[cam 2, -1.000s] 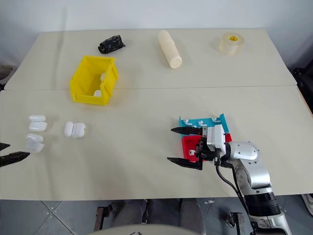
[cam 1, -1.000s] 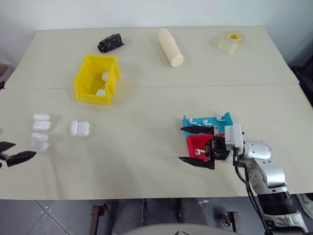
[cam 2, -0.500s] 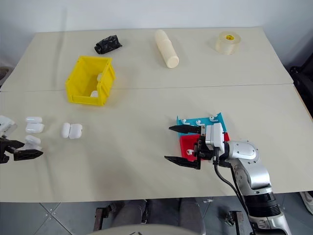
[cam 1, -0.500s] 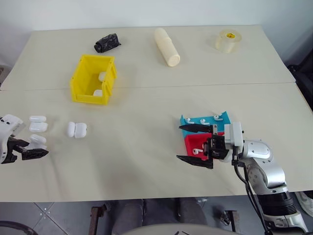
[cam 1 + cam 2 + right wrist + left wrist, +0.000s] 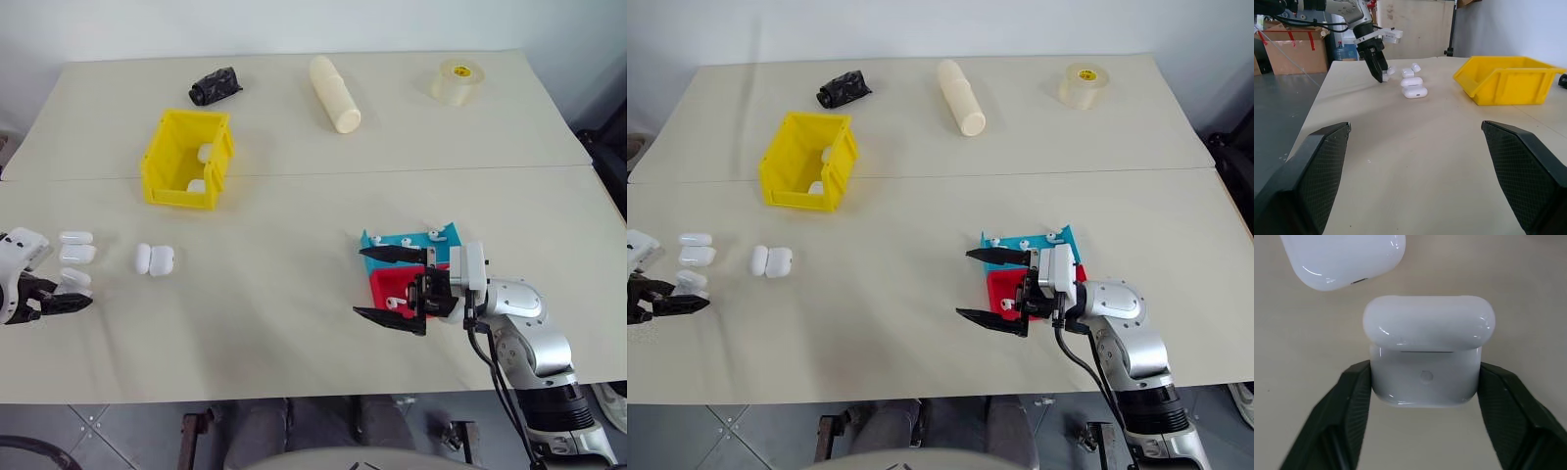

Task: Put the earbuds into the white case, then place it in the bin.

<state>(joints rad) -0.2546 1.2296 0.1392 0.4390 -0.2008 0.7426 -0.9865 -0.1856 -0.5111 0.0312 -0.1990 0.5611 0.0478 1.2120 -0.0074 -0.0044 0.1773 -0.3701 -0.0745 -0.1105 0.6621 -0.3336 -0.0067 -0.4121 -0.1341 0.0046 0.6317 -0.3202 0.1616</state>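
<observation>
The left pincer pinches the white case low on its base. A lift could let it slip. The right pincer is spread wide.

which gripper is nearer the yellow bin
Left. The left gripper is at the table's left edge, shut on a white case short of the bin; the right gripper hovers by the trays, farther off.

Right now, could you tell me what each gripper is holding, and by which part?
The left gripper clamps a white case by the two sides of its lower body. The right gripper holds nothing.
</observation>
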